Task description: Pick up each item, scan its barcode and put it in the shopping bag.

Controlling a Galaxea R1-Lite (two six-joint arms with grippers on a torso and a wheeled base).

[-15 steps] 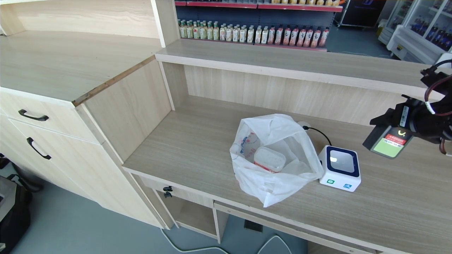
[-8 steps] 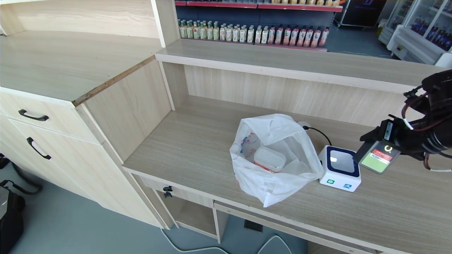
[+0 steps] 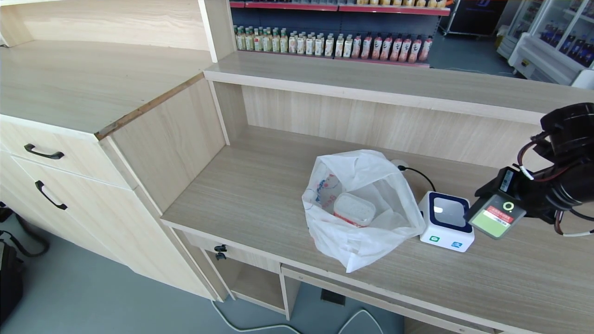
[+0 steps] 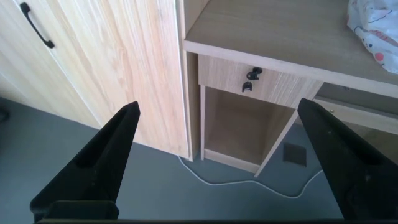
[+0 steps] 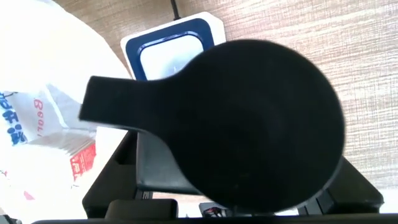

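Holding green packet (image 3: 494,217) tilted, right tool (image 3: 506,189) just beside scanner (image 3: 446,222)

Print first on the dark flat box with a green face (image 3: 495,214): there's a red label (image 3: 500,215) across it carrying white lettering, too small to read, and a yellow-green ring mark (image 3: 508,206) just above. A white barcode strip (image 3: 506,180) runs along the black right gripper, its bars too fine to make out.

Over to the white cube scanner with a dark blue glass top (image 3: 446,221): a small green square icon (image 3: 434,239) and a blue square icon (image 3: 457,244) sit on its front face.

The thin white plastic shopping bag (image 3: 366,241) shows blue and red printing (image 3: 325,188) through its wall, characters not legible. The rows of bottles on the shop shelf (image 3: 332,45) carry labels too far off to read.
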